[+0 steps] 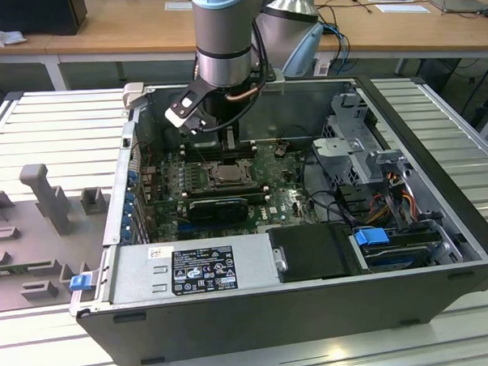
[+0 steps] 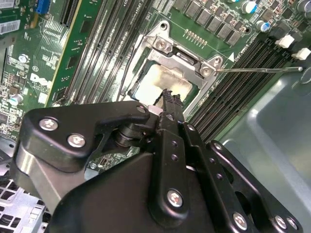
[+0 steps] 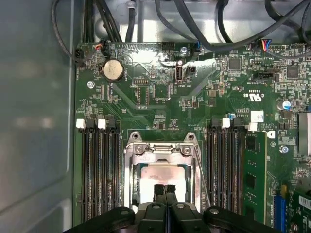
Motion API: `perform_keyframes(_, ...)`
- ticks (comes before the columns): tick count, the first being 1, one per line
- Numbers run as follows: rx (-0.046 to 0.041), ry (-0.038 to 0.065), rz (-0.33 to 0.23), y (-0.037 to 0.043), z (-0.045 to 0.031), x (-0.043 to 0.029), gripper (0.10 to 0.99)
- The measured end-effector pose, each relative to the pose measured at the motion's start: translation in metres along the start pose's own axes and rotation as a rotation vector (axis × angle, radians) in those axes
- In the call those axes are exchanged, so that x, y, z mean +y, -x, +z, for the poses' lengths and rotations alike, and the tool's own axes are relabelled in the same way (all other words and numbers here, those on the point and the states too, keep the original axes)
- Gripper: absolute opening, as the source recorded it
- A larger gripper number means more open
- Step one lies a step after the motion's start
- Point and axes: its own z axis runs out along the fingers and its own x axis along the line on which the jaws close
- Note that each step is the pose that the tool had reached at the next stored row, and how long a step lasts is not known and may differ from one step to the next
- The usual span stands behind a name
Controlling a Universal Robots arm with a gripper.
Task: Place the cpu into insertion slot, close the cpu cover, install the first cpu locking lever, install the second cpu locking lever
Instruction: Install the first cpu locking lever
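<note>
The cpu lies in the insertion slot with its pale face up; it appears again in the second wrist view. The grey cpu cover lies down over it, framing the chip. A thin metal locking lever sticks out sideways from one corner of the socket. My gripper is shut with nothing in it, its tips together just above the chip's edge. In the exterior view my gripper hangs over the socket inside the open case.
Long black memory slots flank the socket, with a green module beside one bank. A coin cell and cables lie beyond. The grey case wall stands close. A black card, power supply and drive cage surround the board.
</note>
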Motion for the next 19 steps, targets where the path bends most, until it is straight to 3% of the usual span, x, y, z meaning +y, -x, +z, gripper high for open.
perform_keyframes(2, 0.0, 0.0, 0.0, 0.0, -0.0014, 0.0, 0.106)
perform_keyframes(11, 0.0001, 0.0, 0.0, -0.0006, -0.0203, 0.0008, 0.106)
perform_keyframes(12, 0.0001, 0.0, 0.0, -0.0007, -0.0232, 0.001, 0.106)
perform_keyframes(13, 0.0001, 0.0, 0.0, -0.001, -0.0331, 0.0014, 0.106)
perform_keyframes(14, 0.0, 0.0, 0.0, -0.0011, -0.0385, 0.0016, 0.106)
perform_keyframes(17, 0.0008, 0.0, -0.012, -0.0012, -0.0404, 0.0017, 0.106)
perform_keyframes(19, 0.0023, -0.001, -0.053, -0.0012, -0.0405, 0.0017, 0.106)
